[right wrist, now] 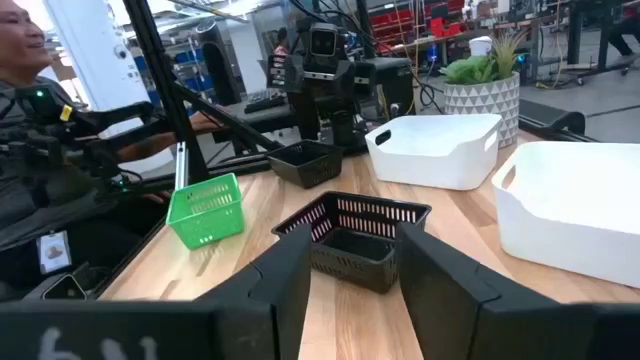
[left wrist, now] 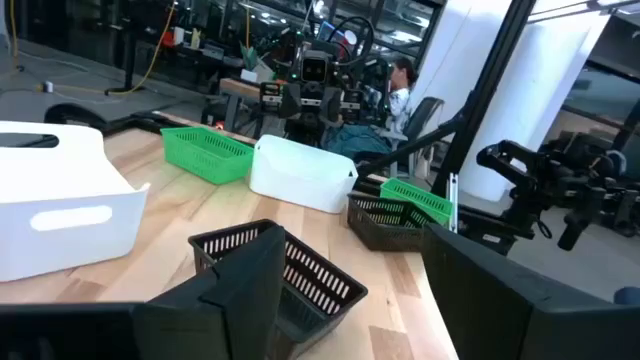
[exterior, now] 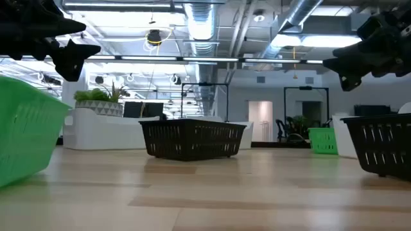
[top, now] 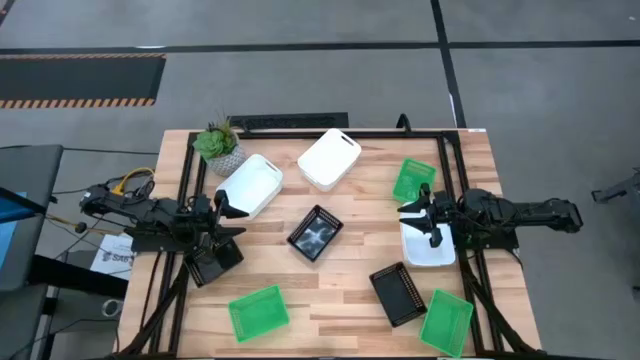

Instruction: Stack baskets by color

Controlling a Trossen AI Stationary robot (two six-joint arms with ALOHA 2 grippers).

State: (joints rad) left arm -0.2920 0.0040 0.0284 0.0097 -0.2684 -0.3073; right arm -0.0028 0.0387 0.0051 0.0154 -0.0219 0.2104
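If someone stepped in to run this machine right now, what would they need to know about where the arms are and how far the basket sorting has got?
Left gripper: open, empty, hovering at the table's left side beside a white basket and over a black basket.
Right gripper: open, empty, above another white basket on the right.
Other baskets, all lying singly: third white at the far middle; black ones in the centre and near right; green ones at the near left, near right and far right.
Done: nothing stacked yet.
Left: all three colour stacks. The potted plant stays put.
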